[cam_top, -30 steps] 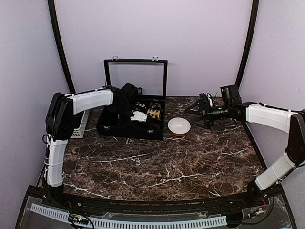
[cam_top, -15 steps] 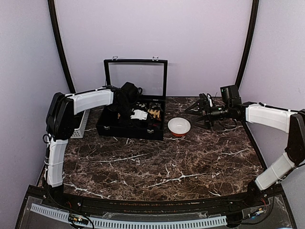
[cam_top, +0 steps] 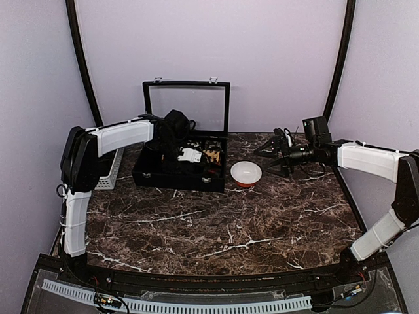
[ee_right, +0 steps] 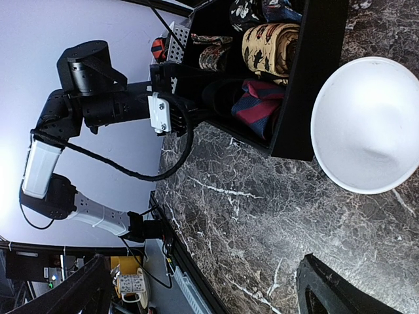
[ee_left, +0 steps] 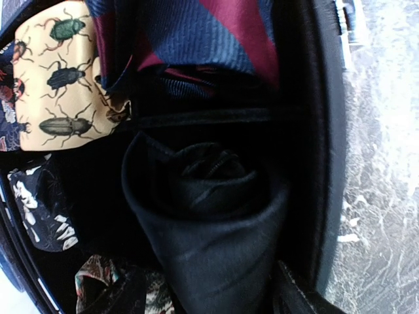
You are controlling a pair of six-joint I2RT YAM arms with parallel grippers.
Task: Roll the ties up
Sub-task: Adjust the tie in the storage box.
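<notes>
**Left hand over the case, jaws parted round the black roll**

Left gripper: jaws stand apart, two dark fingertips showing at the lower edge of the wrist view. The black tie lies between them, rolled into a coil. Whether the pads touch the fabric I cannot tell.

The coil sits in a compartment of the black case, against its outer wall. Across a thin divider is the red-and-navy striped tie. Beside that is the tan beetle-print tie, with a black-and-white patterned tie in the compartment next to the coil.

Top view: the case is at the back left of the marble table, its glass lid upright. A white bowl stands just beside the case's right end.

Right gripper: jaws spread wide, nothing between them. It hangs above the table to the right of the bowl, pointing toward the case and well apart from the ties.
</notes>
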